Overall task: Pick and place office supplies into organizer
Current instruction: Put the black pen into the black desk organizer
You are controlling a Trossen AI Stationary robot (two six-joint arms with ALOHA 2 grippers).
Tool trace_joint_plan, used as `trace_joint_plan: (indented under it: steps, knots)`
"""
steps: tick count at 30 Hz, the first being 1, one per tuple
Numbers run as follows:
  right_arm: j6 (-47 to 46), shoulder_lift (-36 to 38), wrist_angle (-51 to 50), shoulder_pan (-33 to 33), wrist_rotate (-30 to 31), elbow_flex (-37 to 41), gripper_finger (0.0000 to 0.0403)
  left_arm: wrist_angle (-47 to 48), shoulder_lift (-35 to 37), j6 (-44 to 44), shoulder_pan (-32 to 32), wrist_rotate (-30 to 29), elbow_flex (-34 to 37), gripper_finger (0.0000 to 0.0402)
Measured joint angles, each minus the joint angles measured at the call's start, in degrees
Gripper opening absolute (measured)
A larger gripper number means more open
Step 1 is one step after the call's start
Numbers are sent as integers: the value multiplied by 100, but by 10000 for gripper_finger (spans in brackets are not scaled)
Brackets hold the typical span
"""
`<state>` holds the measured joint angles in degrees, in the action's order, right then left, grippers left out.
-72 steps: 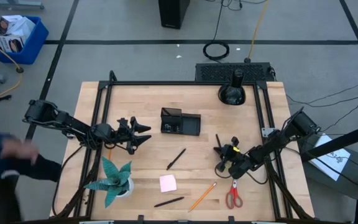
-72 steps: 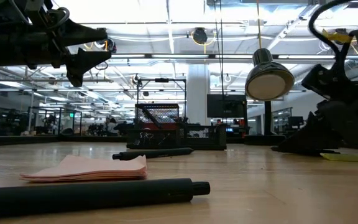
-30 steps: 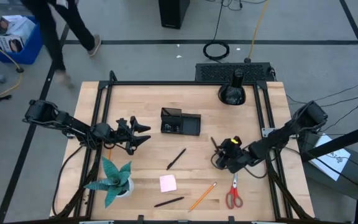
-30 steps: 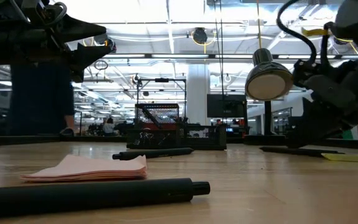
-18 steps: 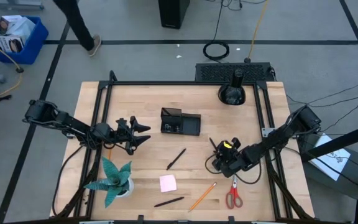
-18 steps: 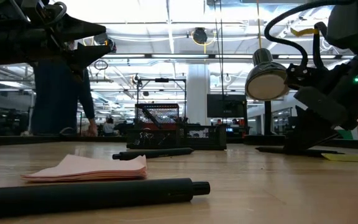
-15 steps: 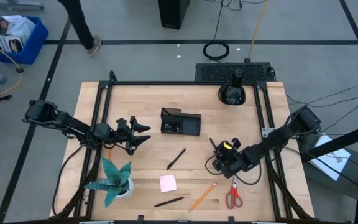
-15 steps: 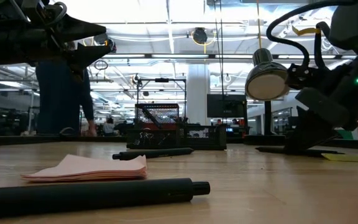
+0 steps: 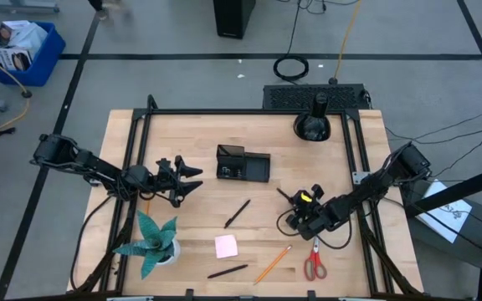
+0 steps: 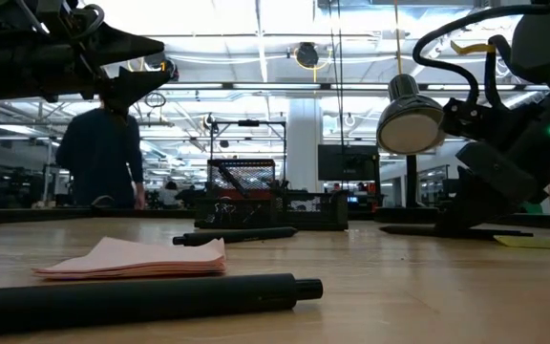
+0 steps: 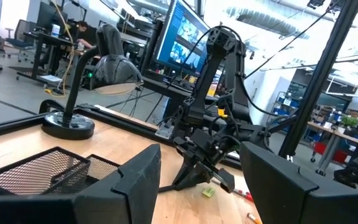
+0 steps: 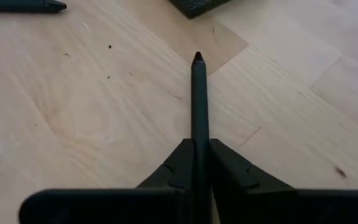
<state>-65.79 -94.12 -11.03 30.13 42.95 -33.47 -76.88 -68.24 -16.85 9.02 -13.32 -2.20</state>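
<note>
My right gripper (image 9: 296, 211) is low over the table's right half, shut on a black pen (image 9: 284, 197) whose tip points at the black mesh organizer (image 9: 243, 163). The right wrist view shows that pen (image 12: 197, 93) sticking out ahead of the gripper (image 12: 197, 148). My left gripper (image 9: 194, 180) waits open above the table's left side, its fingers spread in the left wrist view (image 11: 197, 186). Loose on the wood lie a second black pen (image 9: 238, 213), a pink sticky pad (image 9: 226, 246), a third pen (image 9: 227, 271), an orange pencil (image 9: 272, 263) and red scissors (image 9: 314, 261). My right gripper pinches the black pen's rear part (image 12: 197, 134) between its two fingers (image 12: 229, 168). The pen runs along the fingers and sticks out ahead of them. The fingers come slanting down from the table's right. The pen (image 10: 447, 230) sits nearly level, close over the wood; whether it touches, I cannot tell.
A teal spiky plant (image 9: 153, 242) stands near the left near corner and a black desk lamp (image 9: 312, 124) at the far right. A small yellow piece (image 10: 533, 242) lies by the right arm. A person (image 10: 98, 158) stands in the room beyond the table.
My right gripper, shut on the pen, has barely shifted from its place. A person has walked past the table's far left side.
</note>
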Motion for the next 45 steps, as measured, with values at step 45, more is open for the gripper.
trace_joint_plan:
  steps: [45]
  knots:
    - [5178,496,4240,-952,-310,9,29,2279,-1,-2723,-466,722,-945,223]
